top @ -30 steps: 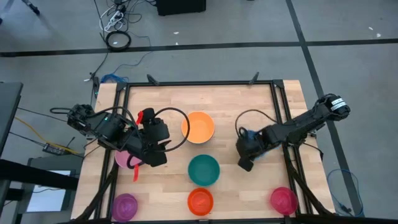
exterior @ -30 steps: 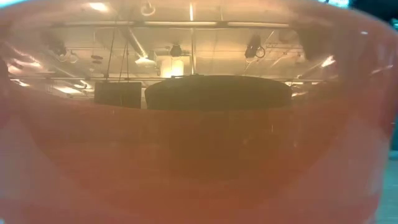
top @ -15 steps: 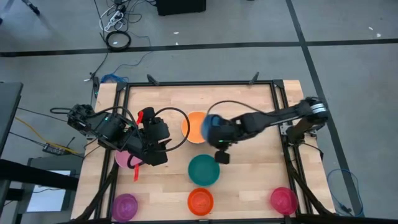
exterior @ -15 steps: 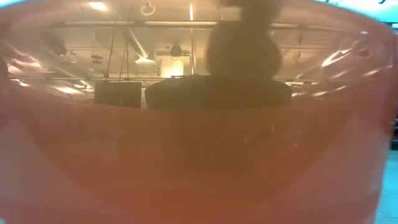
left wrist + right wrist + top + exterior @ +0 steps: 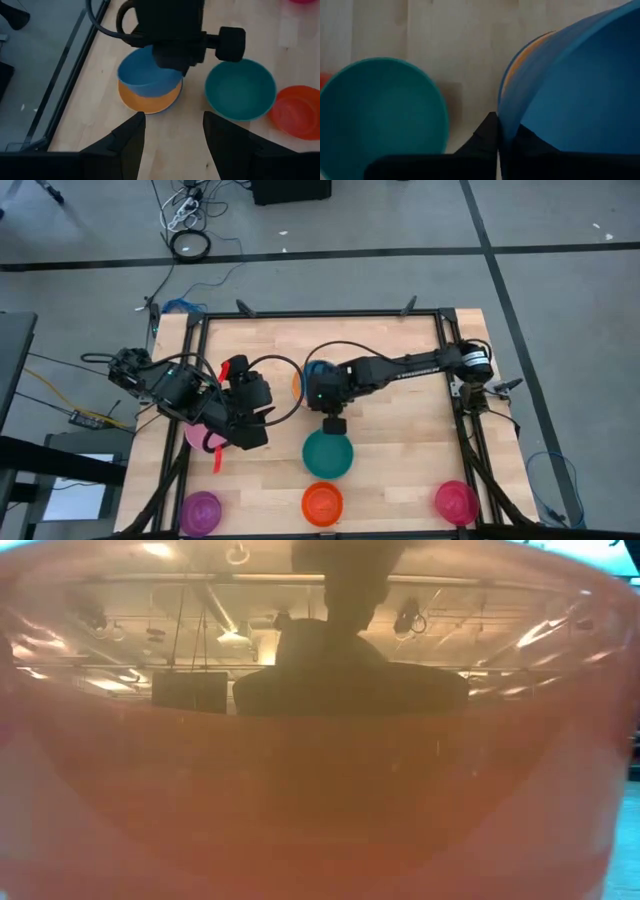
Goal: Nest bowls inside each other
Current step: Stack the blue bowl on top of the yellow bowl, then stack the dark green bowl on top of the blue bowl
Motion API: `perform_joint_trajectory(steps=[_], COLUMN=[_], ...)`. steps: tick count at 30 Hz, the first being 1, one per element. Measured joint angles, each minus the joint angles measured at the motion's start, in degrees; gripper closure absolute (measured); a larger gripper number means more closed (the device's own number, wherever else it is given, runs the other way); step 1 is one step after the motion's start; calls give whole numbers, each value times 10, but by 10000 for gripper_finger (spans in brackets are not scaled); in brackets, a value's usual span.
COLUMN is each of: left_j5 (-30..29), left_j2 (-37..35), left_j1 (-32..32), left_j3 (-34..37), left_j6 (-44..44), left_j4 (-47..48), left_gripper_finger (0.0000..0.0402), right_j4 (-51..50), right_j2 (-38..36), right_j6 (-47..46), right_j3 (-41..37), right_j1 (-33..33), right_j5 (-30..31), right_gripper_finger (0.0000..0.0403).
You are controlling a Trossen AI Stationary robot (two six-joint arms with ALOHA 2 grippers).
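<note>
High view: the right gripper reaches across the wooden desk and holds a small round blue plastic bowl by its rim, jaws pinched shut on the thin wall. That bowl is held tilted above the round orange plastic bowl, not yet in it, as the left wrist view shows. Just beside them stands the teal plastic bowl; near the front edge are the purple plastic bowl, the red-orange plastic bowl and the magenta-red plastic bowl, well apart from one another.

Over a pink plastic bowl at the desk's left side hovers the left gripper, its jaws about half open with nothing between them.

Judging by their look, these bowls are light, stiff and smooth, so they should slide or tip easily if nudged. A rim pinch, one finger inside and one outside, seems the sound hold; it leaves the rounded base free to drop into the next bowl. Too hard a squeeze could flex the thin wall.
</note>
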State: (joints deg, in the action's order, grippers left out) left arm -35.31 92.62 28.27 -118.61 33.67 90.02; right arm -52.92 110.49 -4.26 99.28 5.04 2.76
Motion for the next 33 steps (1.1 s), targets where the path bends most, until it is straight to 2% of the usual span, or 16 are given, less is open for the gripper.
perform_joint_trajectory(steps=[6,10,15,21,27,30,33], left_j5=[0,0,0,30,89,114,122], left_j2=[0,0,0,-1,0,4,5], left_j1=[0,0,0,0,3,6,7], left_j3=[0,0,0,20,132,204,268], left_j6=[-2,-2,4,46,92,98,86], left_j4=[0,0,0,-1,-2,-58,-169], left_gripper_finger=[193,193,193,193,193,193,193], right_j4=[-7,-9,-11,-64,-124,-153,-198], right_j2=[-8,-10,-25,-57,-115,-152,-191], right_j6=[-6,-4,-5,-39,-93,-138,-196], right_j3=[0,0,-1,-1,-1,-1,-1], right_j1=[-14,-15,-15,3,76,128,175], right_j5=[0,28,52,73,114,143,194], right_gripper_finger=[312,249,201,193,204,208,211])
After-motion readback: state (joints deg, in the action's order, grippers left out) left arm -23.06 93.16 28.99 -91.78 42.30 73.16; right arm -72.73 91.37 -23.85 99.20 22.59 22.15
